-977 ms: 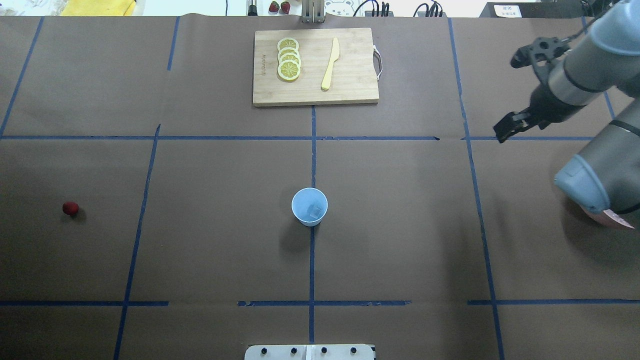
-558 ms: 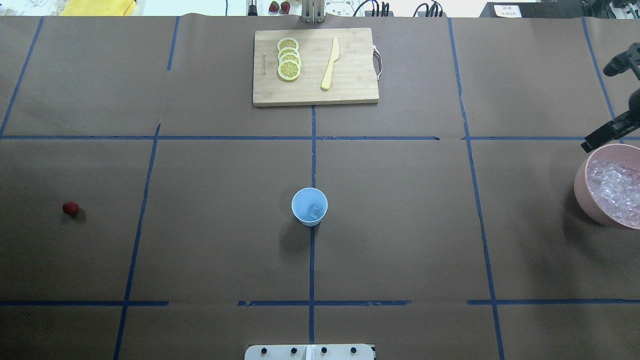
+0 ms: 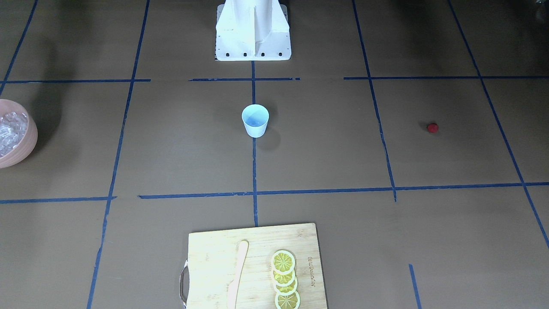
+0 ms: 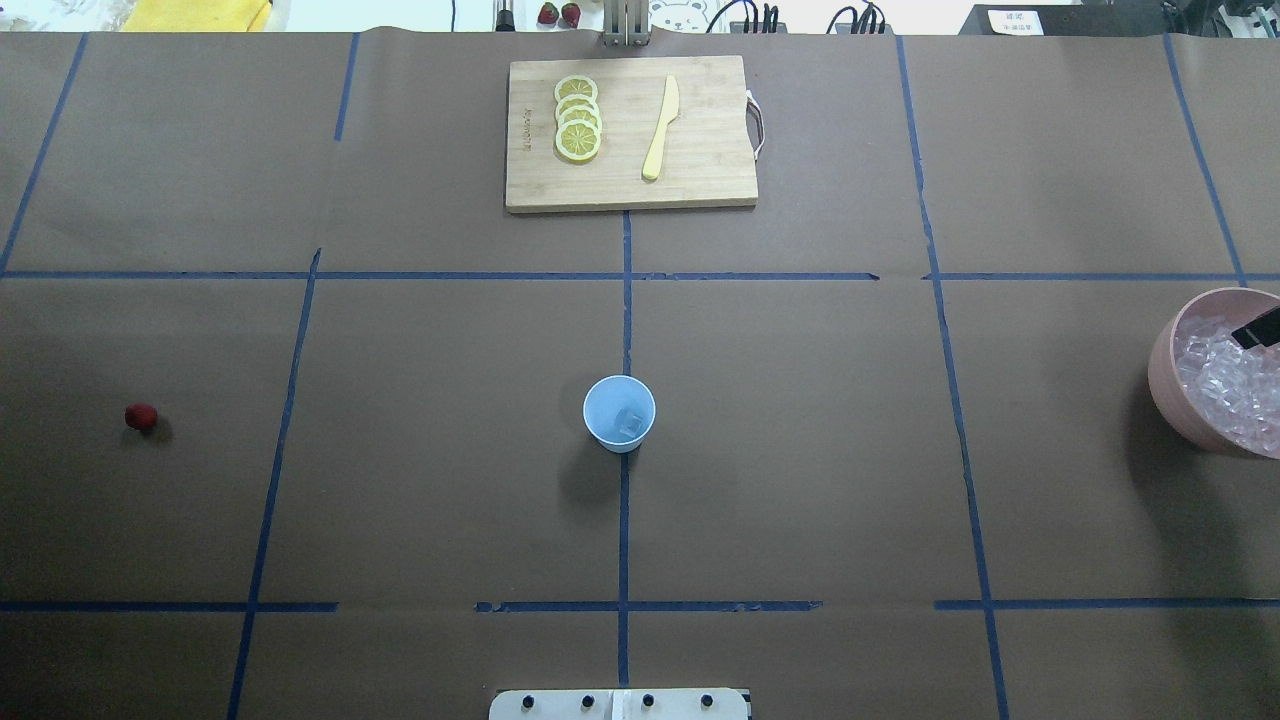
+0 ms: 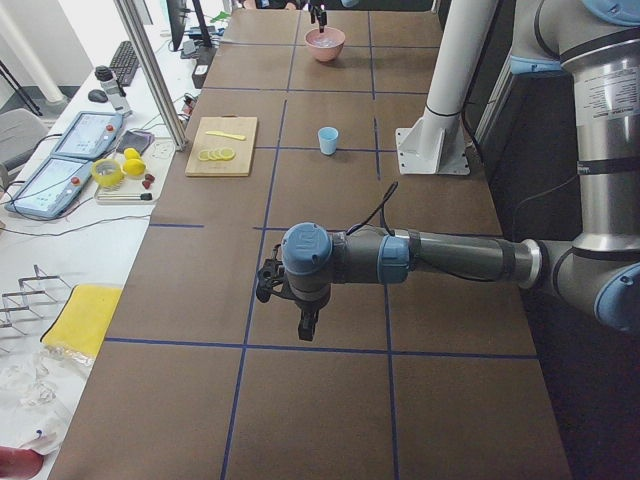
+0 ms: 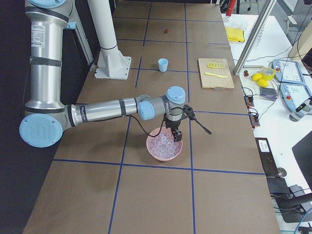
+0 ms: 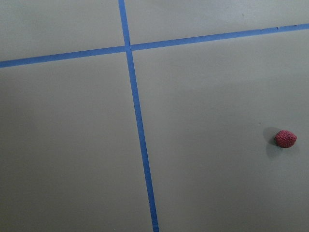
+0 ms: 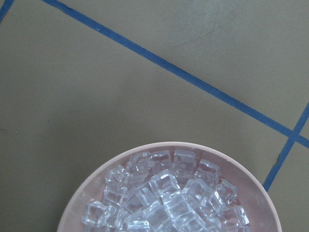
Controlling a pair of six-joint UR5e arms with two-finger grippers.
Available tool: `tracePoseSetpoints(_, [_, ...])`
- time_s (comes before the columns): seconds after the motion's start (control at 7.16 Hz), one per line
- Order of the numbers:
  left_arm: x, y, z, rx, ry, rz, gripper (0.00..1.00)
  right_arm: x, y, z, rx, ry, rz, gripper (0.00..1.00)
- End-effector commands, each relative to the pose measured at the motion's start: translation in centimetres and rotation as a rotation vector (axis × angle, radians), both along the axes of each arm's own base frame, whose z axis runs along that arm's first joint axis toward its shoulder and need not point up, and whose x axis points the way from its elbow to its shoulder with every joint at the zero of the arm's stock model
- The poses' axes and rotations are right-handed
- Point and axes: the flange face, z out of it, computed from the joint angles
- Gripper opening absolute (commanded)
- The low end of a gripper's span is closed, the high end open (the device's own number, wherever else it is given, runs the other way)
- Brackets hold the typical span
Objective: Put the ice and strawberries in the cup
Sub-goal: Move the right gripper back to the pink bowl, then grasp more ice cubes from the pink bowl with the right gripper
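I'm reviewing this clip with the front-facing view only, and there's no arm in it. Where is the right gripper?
Observer: In the exterior right view the right gripper hangs over the pink bowl of ice. I cannot tell whether it is open or shut.
Operator: Anything in the cup yet?
Observer: The overhead view shows one clear cube inside the cup.
Operator: And the left gripper?
Observer: In the exterior left view the left gripper points down above the table. Its wrist camera shows the strawberry lying loose near the frame's right edge.
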Motion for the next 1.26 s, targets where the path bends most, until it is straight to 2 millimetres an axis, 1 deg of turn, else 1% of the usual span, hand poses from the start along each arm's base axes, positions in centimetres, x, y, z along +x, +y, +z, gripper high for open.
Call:
tracePoseSetpoints(0.0, [0.1, 0.0, 0.0, -0.001, 0.000, 0.002, 1.00, -0.7, 0.3, 0.9, -0.013, -0.015, 0.027, 0.99])
tracePoseSetpoints(0.14, [0.1, 0.0, 0.0, -0.001, 0.000, 0.002, 1.00, -1.9, 1.1, 1.6, -0.028, -0.007, -0.001, 0.99])
tracePoseSetpoints(0.42, [0.1, 0.0, 0.0, -0.001, 0.000, 0.002, 1.00, -3.5, 1.6, 1.9, -0.034, -0.003, -0.036, 0.99])
tracePoseSetpoints(0.56, [0.1, 0.0, 0.0, -0.001, 0.000, 0.002, 1.00, -3.6, 2.3, 2.7, -0.044, 0.003, -0.051, 0.98])
tracePoseSetpoints(0.7, [0.1, 0.0, 0.0, -0.001, 0.000, 0.002, 1.00, -3.5, 2.5, 2.9, -0.048, 0.004, -0.053, 0.98])
tracePoseSetpoints(0.84, [0.1, 0.0, 0.0, -0.001, 0.000, 0.002, 1.00, -4.1, 2.7, 2.9, -0.047, 0.005, -0.068, 0.98])
tracePoseSetpoints(0.98, [0.1, 0.0, 0.0, -0.001, 0.000, 0.002, 1.00, -4.4, 2.8, 3.0, -0.048, 0.006, -0.075, 0.94])
tracePoseSetpoints(1.12, [0.1, 0.0, 0.0, -0.001, 0.000, 0.002, 1.00, -4.7, 2.9, 3.0, -0.045, 0.008, -0.084, 0.77])
